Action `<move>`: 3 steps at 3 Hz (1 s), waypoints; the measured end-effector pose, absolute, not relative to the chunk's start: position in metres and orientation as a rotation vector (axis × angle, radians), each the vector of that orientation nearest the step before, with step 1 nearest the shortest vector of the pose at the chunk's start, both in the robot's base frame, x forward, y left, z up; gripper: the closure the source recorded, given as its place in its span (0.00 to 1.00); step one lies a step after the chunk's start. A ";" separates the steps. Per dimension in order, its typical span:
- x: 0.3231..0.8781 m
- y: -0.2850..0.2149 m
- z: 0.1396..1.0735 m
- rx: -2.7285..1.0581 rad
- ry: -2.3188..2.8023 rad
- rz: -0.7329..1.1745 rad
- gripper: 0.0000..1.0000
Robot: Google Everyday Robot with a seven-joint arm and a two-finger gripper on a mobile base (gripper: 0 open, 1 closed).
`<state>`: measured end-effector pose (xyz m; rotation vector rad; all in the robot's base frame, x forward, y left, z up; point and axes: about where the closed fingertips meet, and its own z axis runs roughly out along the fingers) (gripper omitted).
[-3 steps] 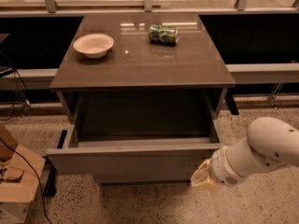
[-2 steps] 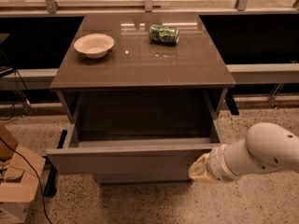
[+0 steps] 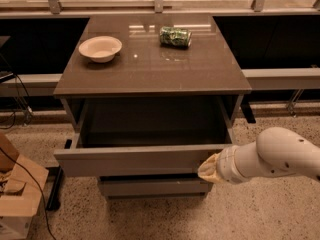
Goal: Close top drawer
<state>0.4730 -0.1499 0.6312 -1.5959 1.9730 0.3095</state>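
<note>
The top drawer [image 3: 135, 160] is a wide grey drawer with a flat handleless front. It stands pulled out from under the cabinet's brown top [image 3: 150, 64], and its inside looks empty. My gripper [image 3: 206, 169] reaches in from the right on a white arm [image 3: 280, 156]. Its tip is at the right end of the drawer's front panel, touching or almost touching it.
A white bowl [image 3: 100, 48] and a green can [image 3: 175, 36] lying on its side sit on the cabinet top. A narrower grey drawer front [image 3: 150, 186] sits below the open drawer. A cardboard box [image 3: 17, 194] and cables lie on the floor at the left.
My arm and gripper have moved left, from beside the drawer's right end up against its front panel. The drawer is less far open than before.
</note>
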 end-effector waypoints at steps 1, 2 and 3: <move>0.513 -0.148 0.636 -1.599 1.911 0.287 0.95; 0.515 -0.147 0.637 -1.600 1.905 0.286 0.76; 0.575 -0.143 0.646 -1.602 1.842 0.262 0.46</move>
